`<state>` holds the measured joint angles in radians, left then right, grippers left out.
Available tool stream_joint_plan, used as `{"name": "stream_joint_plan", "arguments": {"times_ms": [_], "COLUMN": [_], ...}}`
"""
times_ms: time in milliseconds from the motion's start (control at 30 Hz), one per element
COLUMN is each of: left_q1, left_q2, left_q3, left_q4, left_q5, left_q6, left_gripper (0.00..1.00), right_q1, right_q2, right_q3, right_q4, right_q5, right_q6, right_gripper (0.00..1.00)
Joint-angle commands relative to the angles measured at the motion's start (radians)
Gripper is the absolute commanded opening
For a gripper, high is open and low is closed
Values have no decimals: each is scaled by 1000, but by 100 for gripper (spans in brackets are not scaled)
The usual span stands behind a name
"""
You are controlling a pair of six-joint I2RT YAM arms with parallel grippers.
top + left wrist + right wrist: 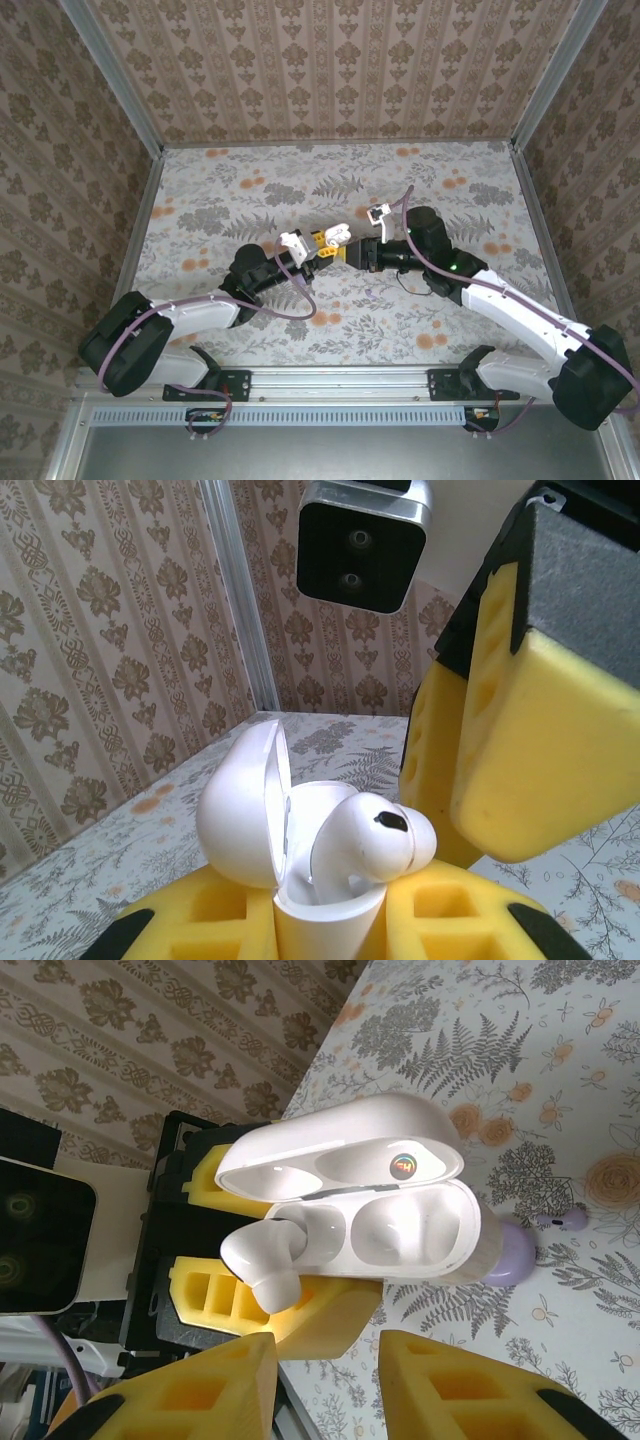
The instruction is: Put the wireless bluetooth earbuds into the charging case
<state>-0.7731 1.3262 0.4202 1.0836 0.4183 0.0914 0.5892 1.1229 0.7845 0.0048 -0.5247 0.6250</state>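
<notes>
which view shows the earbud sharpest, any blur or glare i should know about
Left wrist: earbud and charging case crisp, evenly lit, no harsh glare. Right wrist: case sharp, the near yellow fingers slightly soft. Top external: both too small for detail.

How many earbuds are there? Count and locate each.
1 for certain: a white earbud half seated in the open charging case. A purple object on the table, partly hidden behind the case, may be another.
</notes>
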Motion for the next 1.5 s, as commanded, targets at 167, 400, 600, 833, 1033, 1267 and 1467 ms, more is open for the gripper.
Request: {"name": "stream_joint_plan", "arguments": {"times_ms": [167,400,600,833,1033,1267,1467], "left_q1": [-11,-13,-13,-15,-17,-19,-21], "left_q2": [-17,-16,-24,-33,-39,-39,-39], "left_q3": [-3,-2,0,2,9,9,9], "left_q4": [11,10,6,-2,-20,-22,-23], "left_q5": [-9,-4,-1,0,5,7,8], "left_q6": [16,13,12,13,18,18,18], "left_gripper": [12,12,12,12,12,12,12], "right_q1": [7,6,6,6,6,6,7], "right_q2": [7,9,5,1,0,-1,2], "right_q3": [39,42,39,32,29,28,30], "right_q4": [52,60,46,50,62,85,93], "right_q5": [12,29,65,96,115,130,141], "right_q6": [-21,-21,-24,-24,-19,-13,-13], "right_gripper": [35,36,35,35,34,35,35]}}
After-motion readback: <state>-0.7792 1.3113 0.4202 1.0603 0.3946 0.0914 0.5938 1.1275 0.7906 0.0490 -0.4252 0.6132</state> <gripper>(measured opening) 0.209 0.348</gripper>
